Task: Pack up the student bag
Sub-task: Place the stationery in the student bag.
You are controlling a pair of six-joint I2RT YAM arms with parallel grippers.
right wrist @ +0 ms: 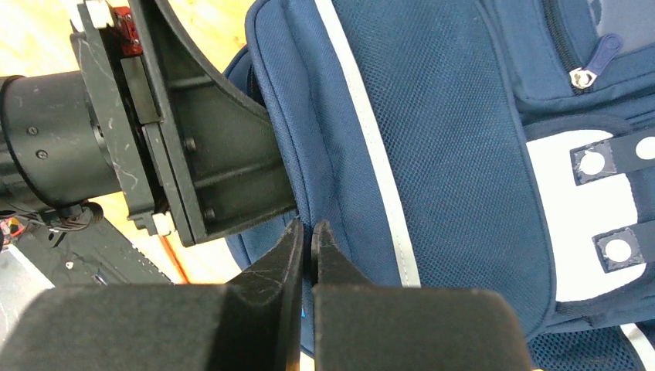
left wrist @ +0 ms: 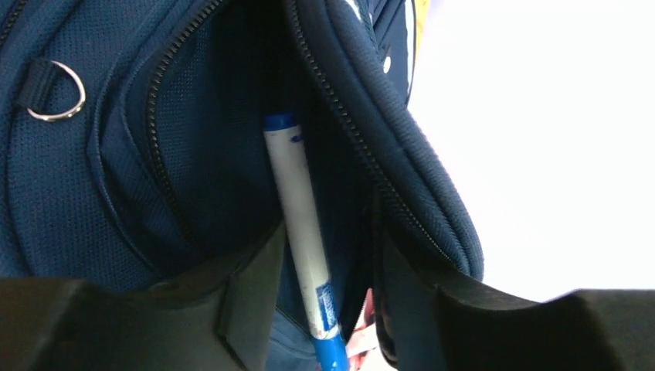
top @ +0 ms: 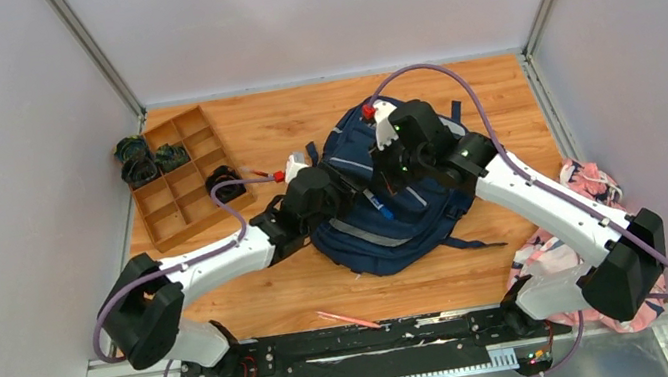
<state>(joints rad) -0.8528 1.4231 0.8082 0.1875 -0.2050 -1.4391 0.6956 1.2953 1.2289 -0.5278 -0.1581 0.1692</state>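
The student bag [top: 396,224], navy with light grey stripes, lies in the middle of the wooden table. My left gripper [top: 354,192] reaches into its unzipped pocket. In the left wrist view its jaws [left wrist: 328,232] stand apart, and a white marker with a blue cap [left wrist: 297,209] lies loosely between them, pointing into the pocket. The marker's blue end also shows from above [top: 379,206]. My right gripper [top: 388,172] is shut on the fabric edge of the bag [right wrist: 432,139], its tips [right wrist: 307,226] pinching the pocket rim right beside the left gripper's body [right wrist: 201,139].
A wooden compartment tray [top: 173,206] stands at the back left, with dark bundles [top: 143,159] in and beside it. A pink pencil [top: 349,319] lies near the front edge. A pink-and-white cloth bundle [top: 562,248] sits under the right arm.
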